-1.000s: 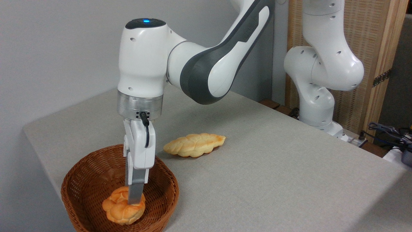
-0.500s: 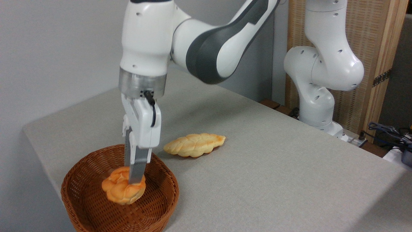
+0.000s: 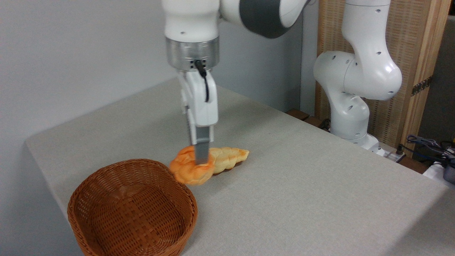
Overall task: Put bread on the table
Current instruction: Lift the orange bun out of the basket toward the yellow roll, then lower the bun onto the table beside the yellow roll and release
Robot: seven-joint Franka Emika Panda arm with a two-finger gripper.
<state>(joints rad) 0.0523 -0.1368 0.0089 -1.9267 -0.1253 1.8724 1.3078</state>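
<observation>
Bread (image 3: 190, 171): small round knotted roll with a glossy orange-golden crust; gripped from above by the end effector, out of the basket, beside the basket's far right rim. Whether it touches the tabletop cannot be told.
End effector (image 3: 201, 160): pointing straight down, clamped on the bread; the near grey finger (image 3: 201, 151) lies against the roll's top. The second finger is hidden behind the first.
Arm (image 3: 192, 32): white and grey, entering from the top edge of the view; silver wrist flange directly above the end effector, with a black cable running down its housing.
Braided loaf (image 3: 229, 158): longer, paler, flat; lying on the tabletop, partly overlapped in view by the bread at its left end. Contact between the two cannot be told.
Basket (image 3: 106, 192): brown woven wicker, near the front left corner of the tabletop.
Tabletop (image 3: 302, 185): light grey-beige, fabric-like surface with a rounded left corner.
Arm base (image 3: 350, 117): mounted beyond the far right edge of the tabletop, in front of a wooden panel (image 3: 408, 53).
</observation>
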